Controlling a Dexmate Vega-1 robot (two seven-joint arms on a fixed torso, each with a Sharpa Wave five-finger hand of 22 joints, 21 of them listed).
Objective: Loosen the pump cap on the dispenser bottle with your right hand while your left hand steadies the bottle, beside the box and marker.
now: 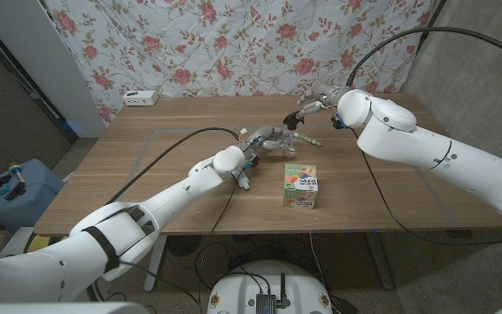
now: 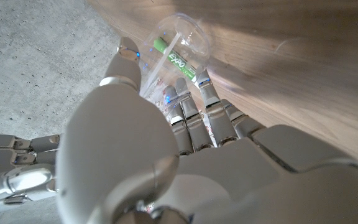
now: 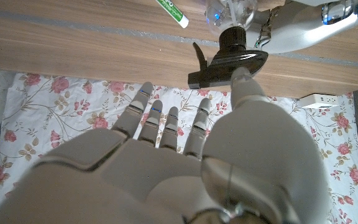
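My right hand (image 3: 185, 168) hangs over the far middle of the table with its fingers (image 3: 143, 106) spread and reaching forward, and nothing is clenched in it; only my thumb tip (image 3: 241, 78) lies against the black pump cap (image 3: 229, 59), on the flat head of the pump, so the hand touches the cap without gripping it. In the head view that hand (image 1: 316, 106) sits just behind the pump cap (image 1: 295, 116), with the white forearm running back to the right edge. My left hand (image 2: 166, 155) is wrapped around the clear dispenser bottle (image 2: 176, 53), fingers (image 2: 194, 115) curled on one side of it and the thumb on the other, so it is grasping the bottle. From the head camera the left hand (image 1: 255, 150) holds the bottle (image 1: 279, 138) tilted, near the middle of the table, its neck pointing toward my right hand. Through the clear plastic in the left wrist view I see the green marker (image 2: 182, 59), lying on the wood behind the bottle. In the head view the marker (image 1: 308, 139) lies just to the right of the bottle, slanting across the wooden table (image 1: 146, 174). The small box (image 1: 301, 185), printed green and white, stands nearer the front edge, apart from the bottle and both hands. A white power strip (image 1: 140, 98) rests at the far left corner, under the flowered cloth (image 1: 234, 44) hung behind the table.
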